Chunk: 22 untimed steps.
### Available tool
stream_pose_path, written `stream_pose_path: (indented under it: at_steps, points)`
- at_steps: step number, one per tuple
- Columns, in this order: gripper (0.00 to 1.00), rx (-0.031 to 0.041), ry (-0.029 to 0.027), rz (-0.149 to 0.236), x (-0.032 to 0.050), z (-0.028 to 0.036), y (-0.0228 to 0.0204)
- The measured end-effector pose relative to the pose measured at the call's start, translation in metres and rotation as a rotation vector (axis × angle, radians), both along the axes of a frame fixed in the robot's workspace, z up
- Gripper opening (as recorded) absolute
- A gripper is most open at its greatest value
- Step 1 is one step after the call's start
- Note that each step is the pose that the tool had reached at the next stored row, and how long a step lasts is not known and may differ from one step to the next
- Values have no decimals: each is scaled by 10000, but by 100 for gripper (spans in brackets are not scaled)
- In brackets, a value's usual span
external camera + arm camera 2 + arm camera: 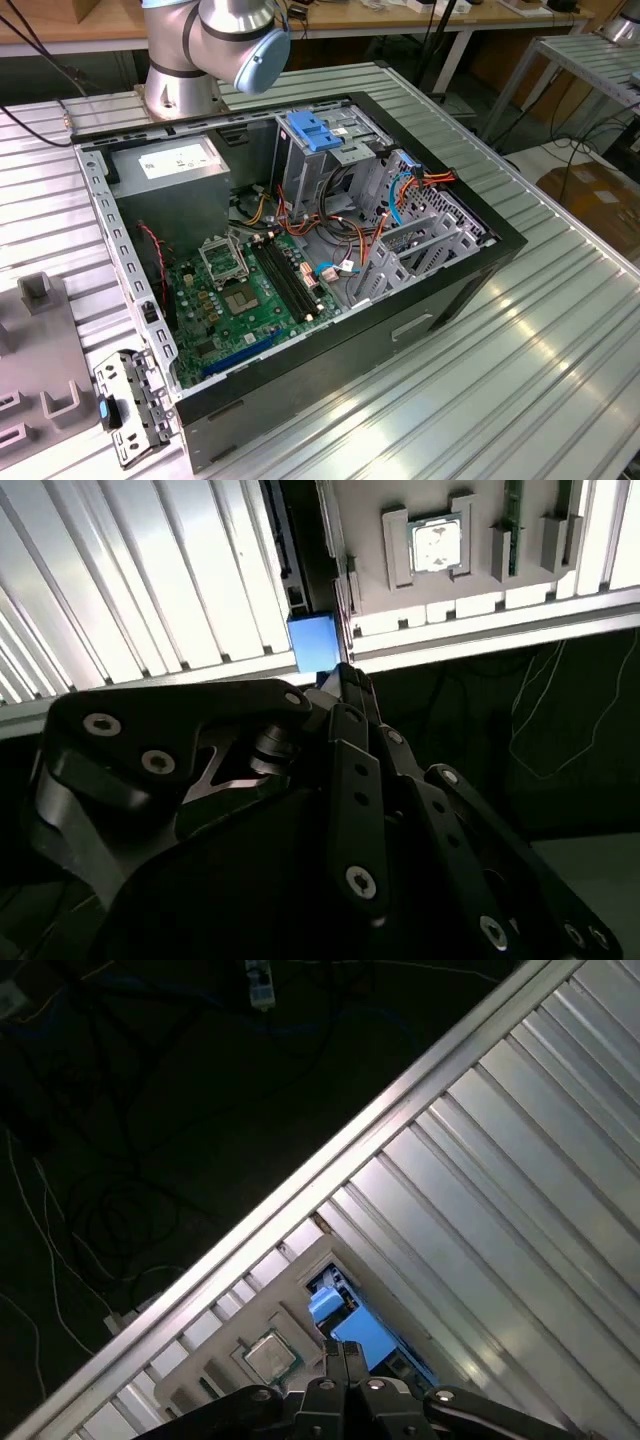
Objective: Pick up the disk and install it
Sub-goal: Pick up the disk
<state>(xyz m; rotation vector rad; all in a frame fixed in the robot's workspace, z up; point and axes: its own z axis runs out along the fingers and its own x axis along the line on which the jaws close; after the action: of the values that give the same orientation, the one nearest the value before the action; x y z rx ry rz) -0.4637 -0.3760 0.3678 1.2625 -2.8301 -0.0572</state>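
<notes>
Shut tight and empty, your black metal claw (345, 1352) would ram, not straddle, the blue-railed disk (362, 1338) just beyond its tips.

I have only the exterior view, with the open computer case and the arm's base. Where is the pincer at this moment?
Observer: In both wrist views the pincer hangs over the edge of the ribbed table, aimed at a blue-railed disk in a grey tray.
Operator: Does it hold anything?
Observer: No. The jaws are shut together with nothing between them.
</notes>
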Motion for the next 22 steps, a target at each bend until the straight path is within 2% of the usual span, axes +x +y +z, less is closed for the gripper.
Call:
stream_pose_path:
  at_steps: [1,3,5,6,8,9,10,11,15,16,17,22]
  points:
    - [11,0,0,486,0,0,0]
    - [11,0,-1,1064,0,0,0]
    - [11,-1,0,1381,0,0,0]
    - [11,-1,-1,1681,0,-1,0]
    - [11,0,-3,2049,0,-1,0]
    - [11,-4,-22,2325,3,0,0]
    - [11,-8,-57,2374,5,0,0]
    - [11,-15,-120,2417,5,-1,1]
    - [11,-70,-574,2460,7,-4,0]
    - [11,-81,-662,2469,9,-3,0]
    - [11,-82,-681,2479,9,-3,0]
    - [11,-81,-682,2498,8,-4,0]
